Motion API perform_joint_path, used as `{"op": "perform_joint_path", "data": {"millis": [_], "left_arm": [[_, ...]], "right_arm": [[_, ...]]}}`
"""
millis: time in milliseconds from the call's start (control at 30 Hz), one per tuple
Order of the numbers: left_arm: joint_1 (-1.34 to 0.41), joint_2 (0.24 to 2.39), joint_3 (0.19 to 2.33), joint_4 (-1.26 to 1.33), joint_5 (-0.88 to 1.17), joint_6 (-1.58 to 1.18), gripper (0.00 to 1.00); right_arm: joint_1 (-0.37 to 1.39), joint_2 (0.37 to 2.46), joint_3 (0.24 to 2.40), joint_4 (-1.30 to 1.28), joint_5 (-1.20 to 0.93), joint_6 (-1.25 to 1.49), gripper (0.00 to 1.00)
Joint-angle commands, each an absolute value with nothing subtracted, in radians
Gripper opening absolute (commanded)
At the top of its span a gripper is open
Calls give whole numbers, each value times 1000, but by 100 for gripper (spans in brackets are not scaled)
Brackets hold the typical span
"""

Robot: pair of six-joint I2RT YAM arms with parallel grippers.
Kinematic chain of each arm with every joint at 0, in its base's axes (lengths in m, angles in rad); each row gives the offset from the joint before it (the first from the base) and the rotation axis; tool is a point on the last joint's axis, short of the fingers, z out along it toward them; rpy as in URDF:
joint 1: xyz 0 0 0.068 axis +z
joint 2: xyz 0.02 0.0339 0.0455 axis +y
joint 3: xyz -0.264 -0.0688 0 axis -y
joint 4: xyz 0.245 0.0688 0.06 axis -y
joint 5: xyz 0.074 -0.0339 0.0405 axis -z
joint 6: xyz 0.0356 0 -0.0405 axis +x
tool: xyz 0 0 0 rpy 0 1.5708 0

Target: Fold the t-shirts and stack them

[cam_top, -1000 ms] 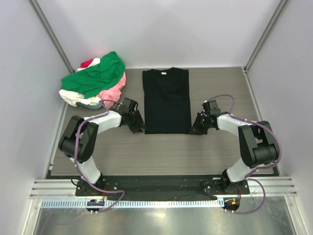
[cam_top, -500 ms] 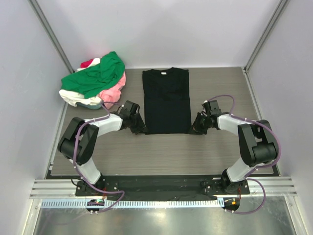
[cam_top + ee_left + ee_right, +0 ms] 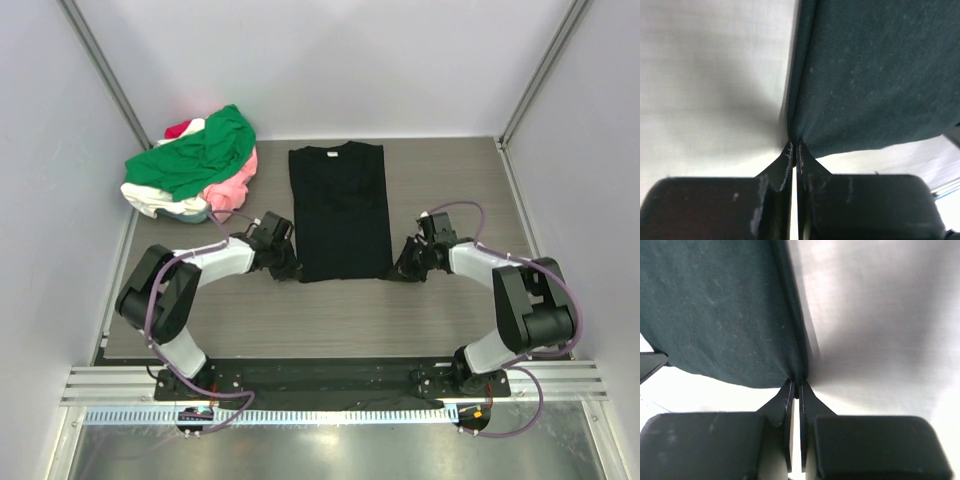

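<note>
A black t-shirt [image 3: 340, 210] lies as a long narrow rectangle in the middle of the table, collar at the far end. My left gripper [image 3: 292, 272] is shut on its near left corner; in the left wrist view the fingertips [image 3: 790, 150] pinch the dark cloth [image 3: 875, 75]. My right gripper [image 3: 397, 272] is shut on the near right corner, and the right wrist view shows its tips [image 3: 788, 388] clamped on the cloth [image 3: 715, 310]. A heap of green [image 3: 195, 150], pink [image 3: 235, 182], white [image 3: 150, 200] and red [image 3: 180, 128] t-shirts sits at the far left.
Grey walls with metal posts [image 3: 100, 60] close in the table on three sides. The wooden table top [image 3: 340, 315] has a bare strip between the black shirt's hem and the arm bases [image 3: 330, 380].
My left gripper slid in to the shirt's near left corner and shut on it. The right gripper stayed shut on the right corner and shifted slightly nearer. The hem has drawn a little toward me.
</note>
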State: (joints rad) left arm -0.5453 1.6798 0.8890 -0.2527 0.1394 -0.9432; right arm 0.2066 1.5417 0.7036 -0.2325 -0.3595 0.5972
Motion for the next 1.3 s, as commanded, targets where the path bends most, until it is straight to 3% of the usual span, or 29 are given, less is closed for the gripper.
{"op": "perform_joint_path", "data": {"millis": [0,400,600,933,1267], "left_arm": [[-597,1567,853,-365,100,-960,0],[-840,1091,815,-738,-109,-1075,0],[-946,928,860,-917,-179,-1155,0],[-917,1024,1109,-1065,-463,-1036,1],[-651,1198,1279,-934,-335,-822,0]], "right_arm": [[207,1422,657,-356,-342,614,1],[373,844,678,-825,-215,759,1],[567,710,754,-945,-123,905,1],[598,957,1095,-989,182,744,1],[554,1262,1370,-930,302,606,1]]}}
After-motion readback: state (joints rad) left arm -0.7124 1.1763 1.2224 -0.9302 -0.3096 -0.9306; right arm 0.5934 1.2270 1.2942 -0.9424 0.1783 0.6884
